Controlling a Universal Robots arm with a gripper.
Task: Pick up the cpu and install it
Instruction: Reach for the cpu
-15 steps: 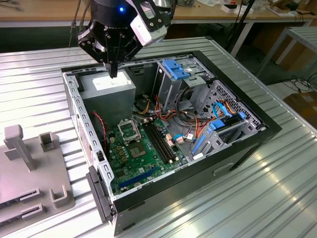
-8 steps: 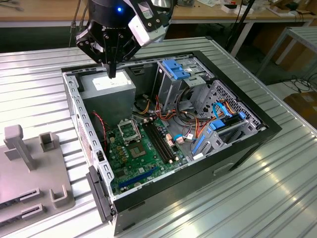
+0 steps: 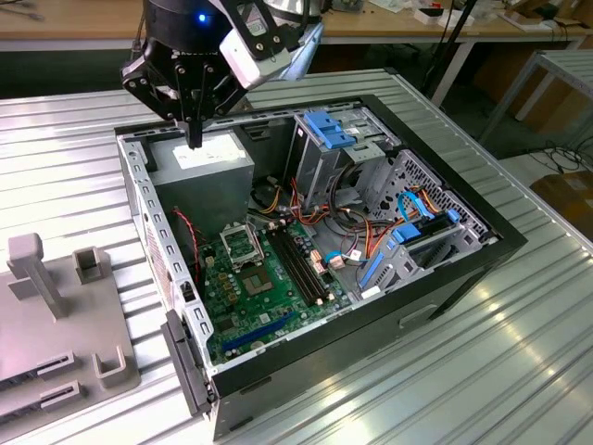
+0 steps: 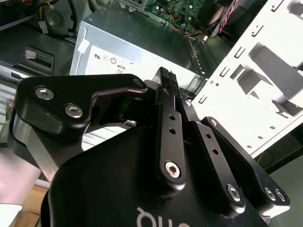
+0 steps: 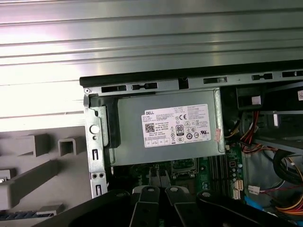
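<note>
Black gripper (image 3: 195, 139) is hovering over power supply (image 3: 218, 165) | jaws pressing together | socket (image 3: 243, 247) lying at 5 o'clock from jaws, exterior view.

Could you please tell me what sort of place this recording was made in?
Probably a robotics lab or workshop: an open computer case lies on a ribbed metal table, a gripper hangs over the case's corner, and wooden workbenches stand behind.
</note>
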